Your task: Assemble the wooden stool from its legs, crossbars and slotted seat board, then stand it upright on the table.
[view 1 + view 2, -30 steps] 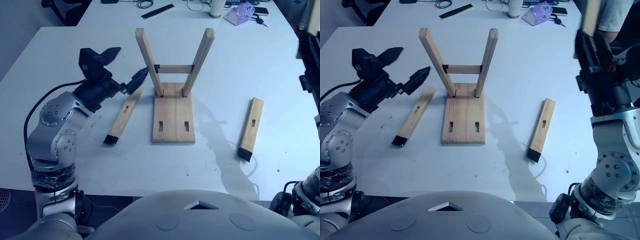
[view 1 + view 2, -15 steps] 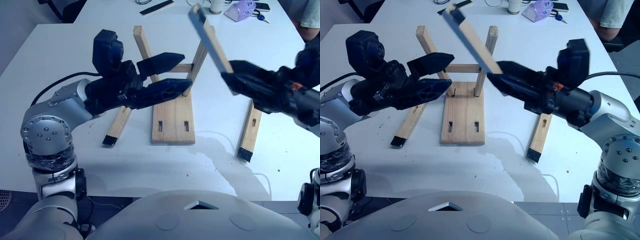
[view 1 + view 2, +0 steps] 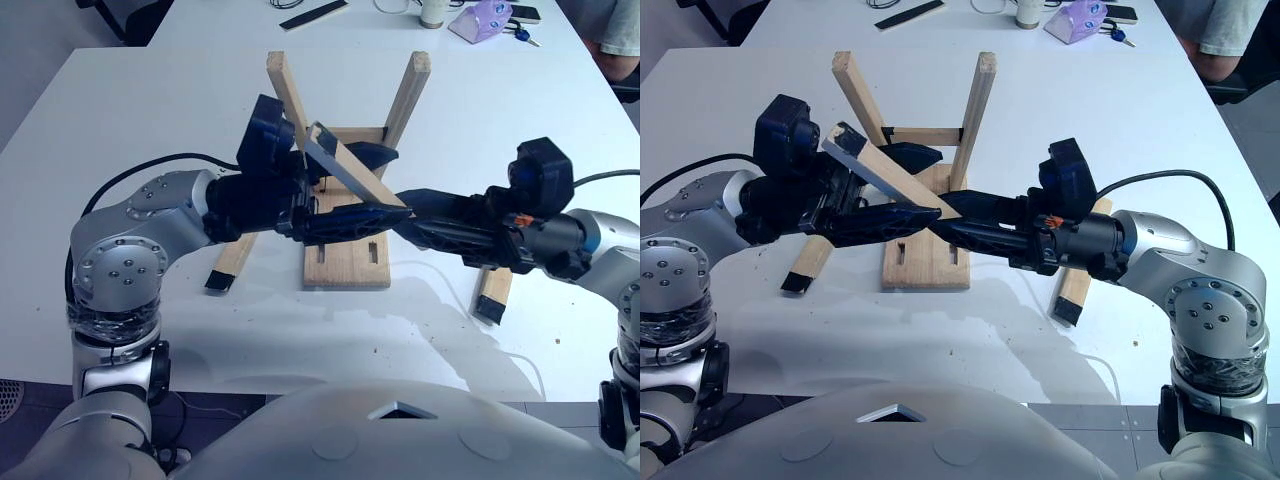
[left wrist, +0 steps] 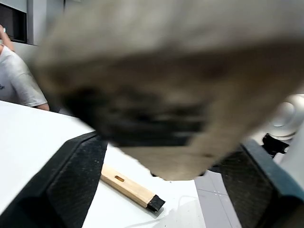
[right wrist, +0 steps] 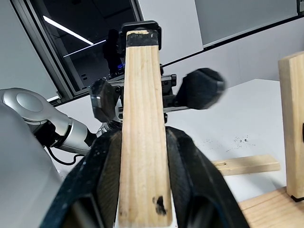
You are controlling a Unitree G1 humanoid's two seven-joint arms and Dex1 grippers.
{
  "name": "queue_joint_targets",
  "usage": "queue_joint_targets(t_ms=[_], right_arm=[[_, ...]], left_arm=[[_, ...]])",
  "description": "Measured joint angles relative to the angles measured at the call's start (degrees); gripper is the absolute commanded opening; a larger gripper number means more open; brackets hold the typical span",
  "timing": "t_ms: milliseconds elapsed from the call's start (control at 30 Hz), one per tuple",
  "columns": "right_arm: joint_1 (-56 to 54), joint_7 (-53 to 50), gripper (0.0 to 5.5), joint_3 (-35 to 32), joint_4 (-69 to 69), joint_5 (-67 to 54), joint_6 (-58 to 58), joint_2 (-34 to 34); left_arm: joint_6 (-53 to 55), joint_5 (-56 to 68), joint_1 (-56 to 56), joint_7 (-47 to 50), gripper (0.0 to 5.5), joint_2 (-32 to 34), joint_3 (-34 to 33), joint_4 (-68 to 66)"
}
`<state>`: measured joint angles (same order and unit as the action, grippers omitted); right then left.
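Observation:
My right gripper (image 3: 398,208) is shut on a wooden crossbar (image 3: 350,170) and holds it slanted in the air over the seat board (image 3: 345,262). The crossbar's dark-capped end (image 5: 141,37) points at my left gripper (image 3: 912,186). That gripper is open, with one finger (image 5: 203,88) on each side of the crossbar's upper end (image 4: 166,85). The slotted seat board lies flat with two legs (image 3: 288,100) standing in it, joined by a crossbar (image 3: 352,133). One loose leg (image 3: 808,262) lies left of the board, another (image 3: 1076,284) lies to its right.
The far edge of the white table (image 3: 150,120) carries a black strip (image 3: 315,20), a cup (image 3: 432,12) and a purple object (image 3: 485,22). Bare table lies in front of the seat board and off to the left.
Both arms have come together over the seat board. The right gripper brought the crossbar down from high on the right, and the open left gripper now straddles its capped end.

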<state>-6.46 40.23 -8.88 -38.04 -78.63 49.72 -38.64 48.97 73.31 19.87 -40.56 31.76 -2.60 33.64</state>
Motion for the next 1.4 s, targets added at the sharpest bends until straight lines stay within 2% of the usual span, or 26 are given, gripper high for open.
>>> queue_joint_targets(t_ms=[333,433,800,833,933,1033,1200,1400], right_arm=[[0.3,2.6,1.29,0.8,0.8,3.6,-1.5,-0.5],[0.4,4.0,1.29,1.2,0.7,4.5,-2.1,-1.0],[0.8,6.3,1.29,1.9,0.0,7.6,-2.6,-2.8],[0.8,6.4,1.67,2.0,-0.2,7.9,-2.7,-2.9],[1.2,5.7,2.24,2.1,-0.5,11.3,-3.8,-2.9],[1.8,3.9,2.27,1.5,0.0,12.0,-4.1,-2.9],[3.1,0.4,2.27,-0.6,0.1,12.0,-4.9,-2.1],[10.2,-5.0,2.27,-7.2,-2.7,11.3,-8.3,0.4]], left_arm=[[-0.7,0.1,-0.1,-2.0,1.63,0.3,-0.1,-0.5],[-0.7,0.1,-0.3,-2.3,1.33,0.3,0.1,-0.5],[-1.1,-3.2,-1.2,-7.2,1.31,2.1,1.0,-0.5],[-1.1,-3.4,-1.2,-7.3,1.31,2.1,1.0,-0.5],[-1.3,-4.5,-1.2,-7.0,1.31,2.1,0.9,-1.3],[-2.2,-6.5,-1.4,-8.4,1.31,2.6,0.8,-3.6],[-8.1,-18.6,-5.2,-14.1,1.31,8.4,0.4,-10.3],[-22.6,-33.7,-6.9,-27.9,1.31,19.6,-2.5,-23.0]])
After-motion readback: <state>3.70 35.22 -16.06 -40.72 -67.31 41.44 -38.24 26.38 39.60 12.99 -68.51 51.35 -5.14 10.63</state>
